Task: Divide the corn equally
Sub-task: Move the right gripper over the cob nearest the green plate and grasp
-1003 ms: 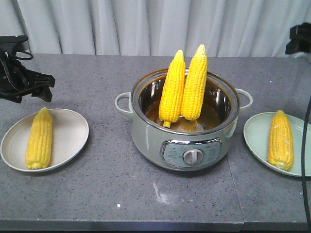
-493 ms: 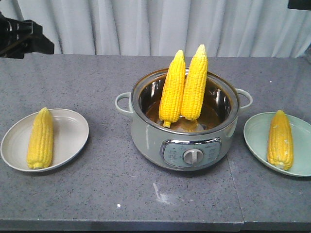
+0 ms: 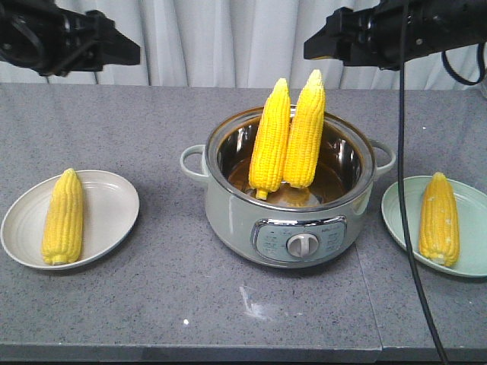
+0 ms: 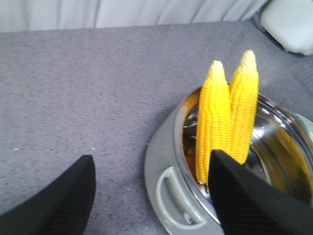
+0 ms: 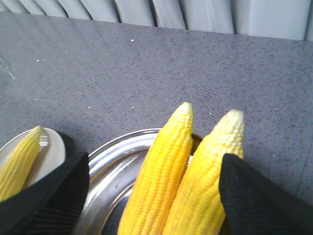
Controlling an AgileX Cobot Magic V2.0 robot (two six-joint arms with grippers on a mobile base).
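— Left gripper [image 4: 150, 164] first: how do we read it?
— We see its two black fingers [image 4: 58, 196] spread wide with nothing between them. It hangs in the air over the grey countertop [image 3: 152, 304], to the left of the electric cooker [image 3: 228, 224].
— And the right gripper [image 5: 154, 161]?
— Its fingers [image 5: 259, 196] are parted too and hold nothing. It hangs high above the cooker (in the front view we get only its dark shape against the curtain [image 3: 221, 38]).
— Where do we find the corn [image 3: 300, 163]?
— Two cobs stand upright in the cooker, side by side and touching, tips up, leaning against the rim: the left cob [image 3: 271, 141] and the right cob [image 3: 306, 122]. A third cob [image 3: 62, 219] lies on the cream plate [image 3: 110, 201] at the left. A fourth cob [image 3: 439, 220] lies on the pale green plate [image 3: 397, 209] at the right.
— Do the plates touch the cooker?
— No, we see both standing apart from it, one on each side.
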